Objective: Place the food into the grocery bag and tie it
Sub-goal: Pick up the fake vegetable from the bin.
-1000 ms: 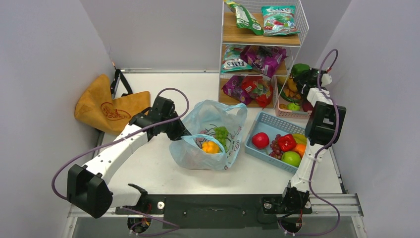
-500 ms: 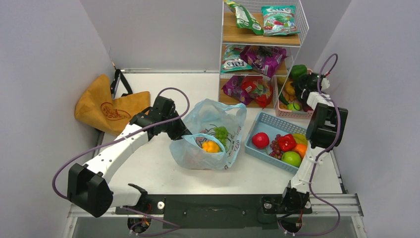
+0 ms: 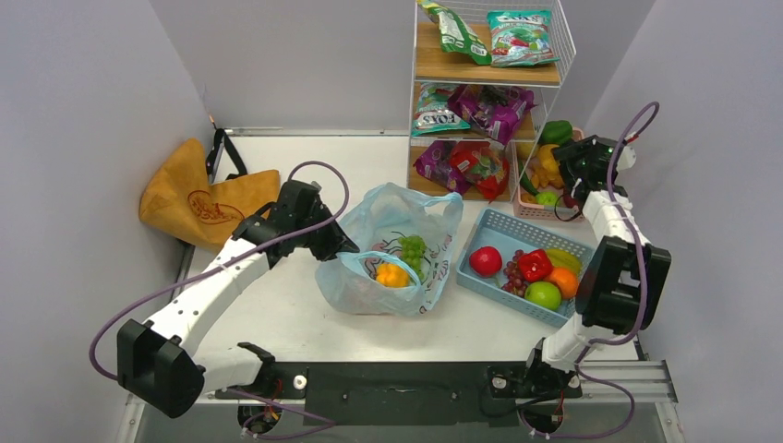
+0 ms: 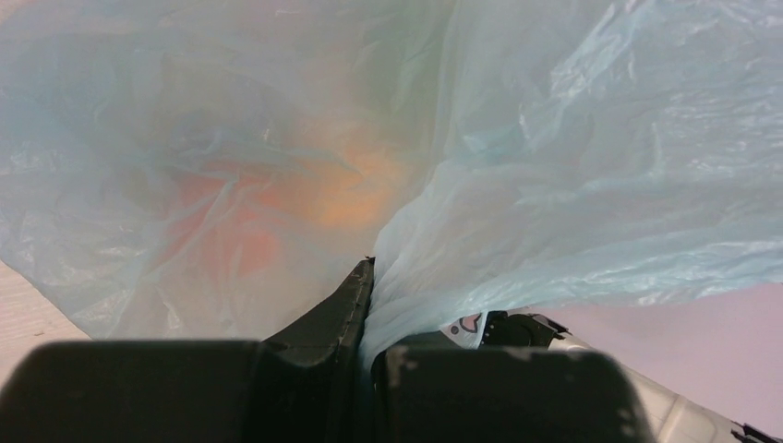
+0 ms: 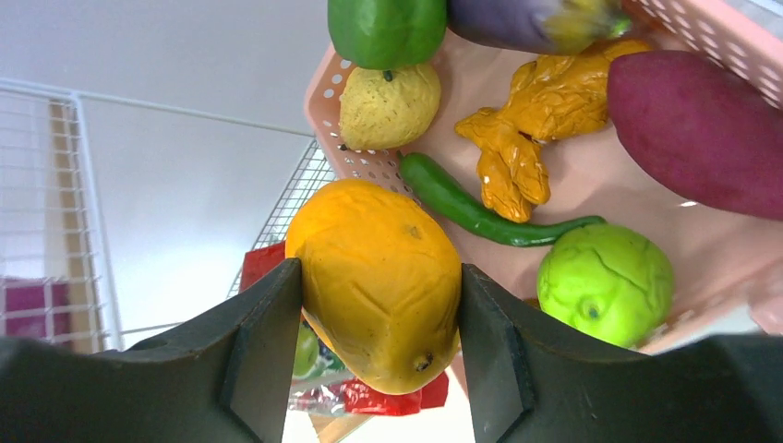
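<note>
Pinching thin crinkly blue bag [image 4: 600,166] film: L jaws | R jaws clamped on smooth oval yellow-orange fruit [image 5: 379,277]

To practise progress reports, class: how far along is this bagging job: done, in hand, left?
Done: green grapes and an orange-yellow pepper lie inside the blue grocery bag. In hand: the left gripper pinches the bag's rim; the right gripper clamps a yellow-orange fruit beside the pink basket. Left: bagging that fruit, perhaps those in the blue basket, then tying the bag.
</note>
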Controlling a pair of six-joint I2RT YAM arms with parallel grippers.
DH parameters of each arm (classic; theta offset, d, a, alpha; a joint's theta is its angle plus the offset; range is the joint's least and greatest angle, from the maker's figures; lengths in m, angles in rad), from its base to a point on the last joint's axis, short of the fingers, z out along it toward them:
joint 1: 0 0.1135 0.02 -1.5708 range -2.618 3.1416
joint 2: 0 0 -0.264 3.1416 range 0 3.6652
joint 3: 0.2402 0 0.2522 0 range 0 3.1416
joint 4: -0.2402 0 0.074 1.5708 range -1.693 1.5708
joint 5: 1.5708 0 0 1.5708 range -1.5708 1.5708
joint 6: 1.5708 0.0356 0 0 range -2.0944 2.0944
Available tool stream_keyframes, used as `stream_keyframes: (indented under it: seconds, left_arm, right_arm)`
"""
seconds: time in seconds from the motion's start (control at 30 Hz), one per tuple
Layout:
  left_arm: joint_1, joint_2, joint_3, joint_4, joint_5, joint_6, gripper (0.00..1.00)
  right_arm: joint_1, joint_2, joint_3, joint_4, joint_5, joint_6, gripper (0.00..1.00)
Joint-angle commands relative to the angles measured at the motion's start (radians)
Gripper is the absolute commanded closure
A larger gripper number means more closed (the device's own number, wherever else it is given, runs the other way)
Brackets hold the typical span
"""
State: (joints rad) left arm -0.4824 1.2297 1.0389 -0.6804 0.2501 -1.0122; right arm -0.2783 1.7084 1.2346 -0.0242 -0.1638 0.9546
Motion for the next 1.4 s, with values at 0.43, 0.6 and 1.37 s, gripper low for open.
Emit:
stream_keyframes:
  seconds: [0.43, 0.6, 1.37]
  left_arm:
    - [0.008, -0.080, 0.008, 0.040, 0.046, -0.011, 1.00]
    - [0.008, -0.082, 0.019, 0.028, 0.052, -0.009, 1.00]
    - [0.008, -0.082, 0.033, 0.012, 0.040, -0.010, 1.00]
  right_arm:
    - [0.112, -0.534, -0.232, -0.237, 0.136, -0.041, 1.00]
    - [0.146, -0.673, -0.304, -0.285, 0.129, -0.047, 1.00]
    - [0.376, -0.988, -0.366, -0.437, 0.083, -0.100, 1.00]
